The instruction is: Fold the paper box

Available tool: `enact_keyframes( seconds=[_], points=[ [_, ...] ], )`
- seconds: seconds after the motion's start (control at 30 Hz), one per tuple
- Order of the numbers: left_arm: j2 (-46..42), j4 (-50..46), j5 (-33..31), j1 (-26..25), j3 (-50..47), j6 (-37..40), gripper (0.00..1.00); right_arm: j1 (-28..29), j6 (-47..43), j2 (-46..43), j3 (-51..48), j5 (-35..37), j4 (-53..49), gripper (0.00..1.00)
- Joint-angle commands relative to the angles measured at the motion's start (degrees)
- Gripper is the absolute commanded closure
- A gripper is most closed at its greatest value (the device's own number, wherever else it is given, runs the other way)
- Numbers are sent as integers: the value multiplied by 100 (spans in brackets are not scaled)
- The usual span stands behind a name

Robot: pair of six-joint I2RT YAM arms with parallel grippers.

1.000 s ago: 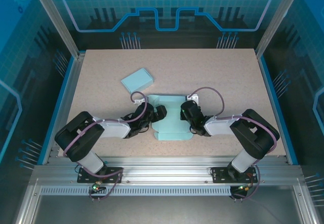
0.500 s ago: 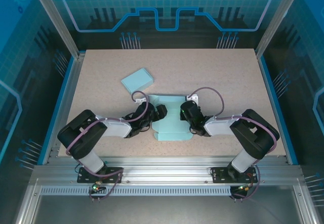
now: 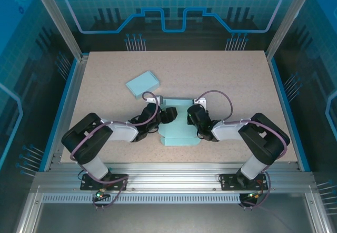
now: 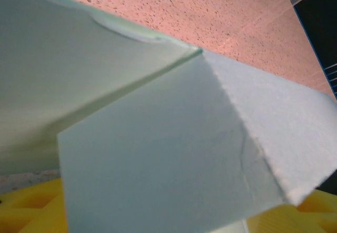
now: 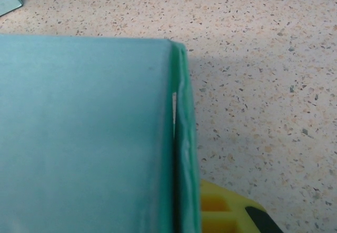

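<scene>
Since a sec ago the left claw (image 3: pixel 169 115) has slid fwd & inward onto the left side of the paper box (image 3: pixel 180 134), jaws narrowing; can't tell yet if they've got paper. A pale flap (image 4: pixel 158 164) sits right in front of it, raised off the table (image 4: pixel 253 27), w/ a yellow finger (image 4: pixel 26 212) just below. The right claw (image 3: pixel 191 116) is pinched narrow on the box's right wall, the fold edge (image 5: pixel 181 138) running straight into it. Step in hand, prob.: standing up the side walls, box half formed btw the 2 claws. Nxt move needs the left claw to nip its flap & swing it upright w/o creasing, while the right holds steady.
</scene>
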Motion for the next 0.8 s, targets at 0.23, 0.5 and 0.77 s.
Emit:
enact_keyframes(
  seconds=[0.23, 0.5, 0.77],
  points=[
    [169, 484, 264, -6, 82, 107, 28, 94, 25, 99, 75, -61, -144, 100],
    [-996, 93, 505, -13, -562, 176, 19, 94, 95, 24, 68, 42, -243, 100],
    [-3031, -920, 469, -11, -1098, 227, 9, 96, 79, -78, 4, 88, -298, 100]
  ],
)
